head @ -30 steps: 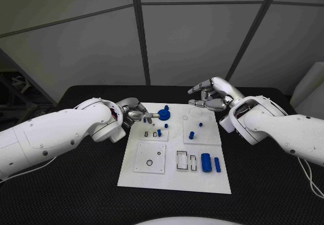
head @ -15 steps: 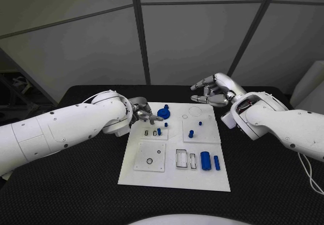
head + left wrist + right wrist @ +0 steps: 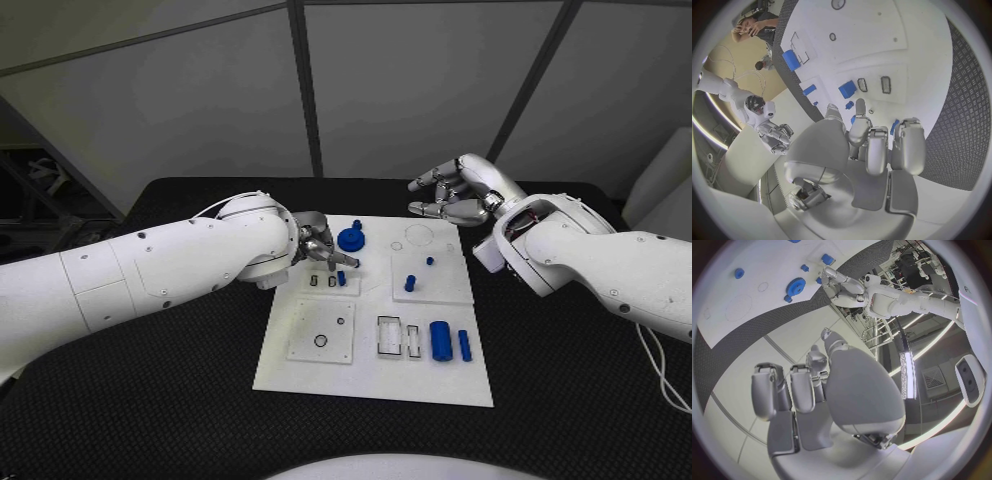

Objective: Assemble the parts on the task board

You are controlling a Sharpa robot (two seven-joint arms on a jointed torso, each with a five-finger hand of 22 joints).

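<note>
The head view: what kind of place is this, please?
Probably a robotics lab or test cell. A white task board with small blue parts lies on a black table, grey partition panels stand behind it, and the left hand and right hand work above it.

You have open passage over the lower half of the task board [image 3: 378, 385], where only two low blue cylinders [image 3: 450, 343] lie at the right. The upper left is blocked by the left hand [image 3: 320, 248] beside the blue gear [image 3: 351, 238]; the right hand [image 3: 459, 195] hovers beyond the top edge.
</note>
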